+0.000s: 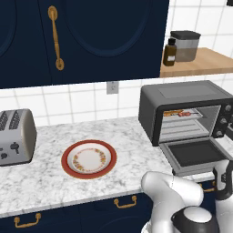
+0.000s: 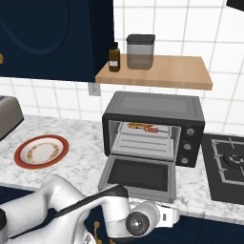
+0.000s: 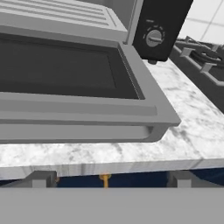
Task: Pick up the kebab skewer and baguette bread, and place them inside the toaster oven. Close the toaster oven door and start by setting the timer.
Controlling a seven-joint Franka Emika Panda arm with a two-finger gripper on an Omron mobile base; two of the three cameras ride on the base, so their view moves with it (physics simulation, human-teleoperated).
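A: Toaster oven point(image 2: 153, 127) is seen up and ahead of the gripper point(image 3: 111, 179), toaster oven door point(image 3: 78, 87) dropped flat just above it.
B: Kebab skewer point(image 2: 142, 127)?
A: Laid on the rack inside, far beyond the tips. Jaw state cannot be told.

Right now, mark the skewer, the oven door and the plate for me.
skewer point(image 2: 143, 127), right base view, middle of the stick on the oven rack.
oven door point(image 2: 138, 173), right base view, dark glass pane, dropped open.
plate point(image 1: 67, 166), left base view, red rim.
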